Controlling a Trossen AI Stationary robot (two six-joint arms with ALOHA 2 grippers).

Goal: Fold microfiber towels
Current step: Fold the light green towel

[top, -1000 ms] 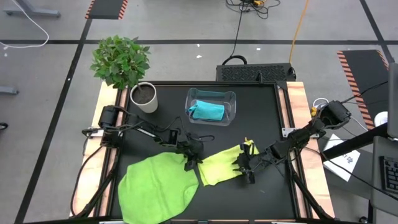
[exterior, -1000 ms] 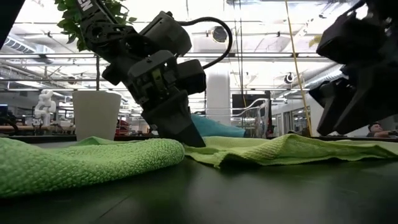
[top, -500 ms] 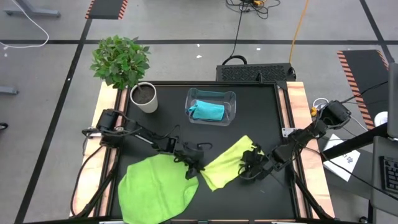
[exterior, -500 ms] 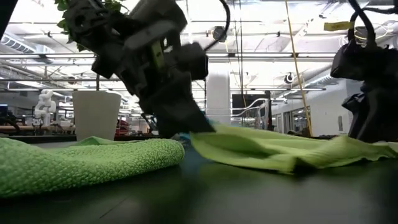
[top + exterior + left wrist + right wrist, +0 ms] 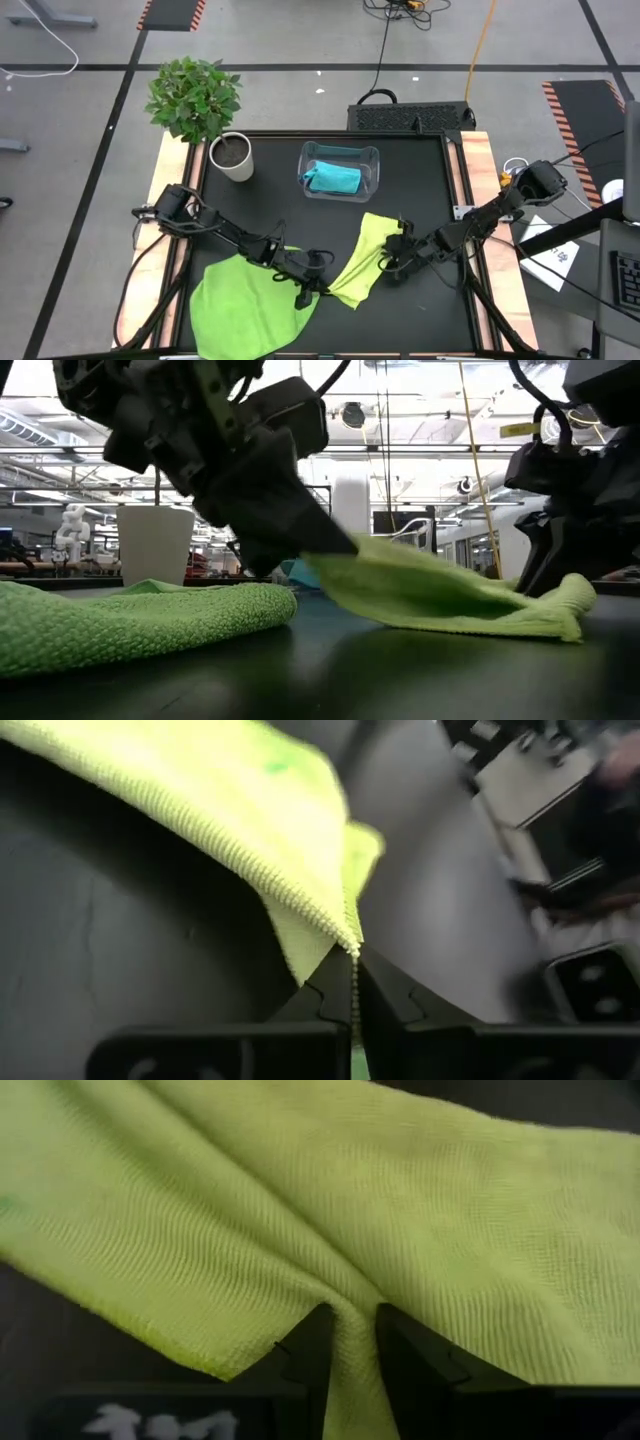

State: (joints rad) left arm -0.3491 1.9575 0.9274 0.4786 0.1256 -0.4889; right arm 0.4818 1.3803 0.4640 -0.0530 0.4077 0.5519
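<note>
The pale yellow-green towel [image 5: 363, 255] lies crumpled at the table's middle right, running from far to near. My left gripper [image 5: 306, 292] is shut on its near-left corner. My right gripper [image 5: 391, 262] is shut on its right part. A bright green towel [image 5: 248, 305] lies spread flat at the near left, partly under my left arm. The turquoise towel [image 5: 333, 178] sits bunched inside a clear bin [image 5: 372, 160] at the far middle. My left gripper pinches a corner [image 5: 340, 925] of the pale towel between its two fingertips, slanting down from the table's left. That corner [image 5: 345, 552] is lifted off the table, and the cloth slopes down from it to the right. My right gripper pinches a bunched ridge of the pale towel [image 5: 352, 1312] between its two fingers, slanting down from the table's right. The cloth spreads out ahead of the fingers and rests on the table, with a doubled edge [image 5: 570, 600] beside the gripper.
A white pot [image 5: 232, 157] with a leafy plant stands at the far left corner. Bare black table [image 5: 420, 180] lies to the right of the bin and along the near right. Wooden rails [image 5: 478, 170] edge both sides of the table.
My left gripper has gone toward the table's near edge with the pale towel's corner, lifting it. The towel has swung from lying left to right to lying far to near, and has bunched up. My right gripper has tipped down onto the towel's right part.
</note>
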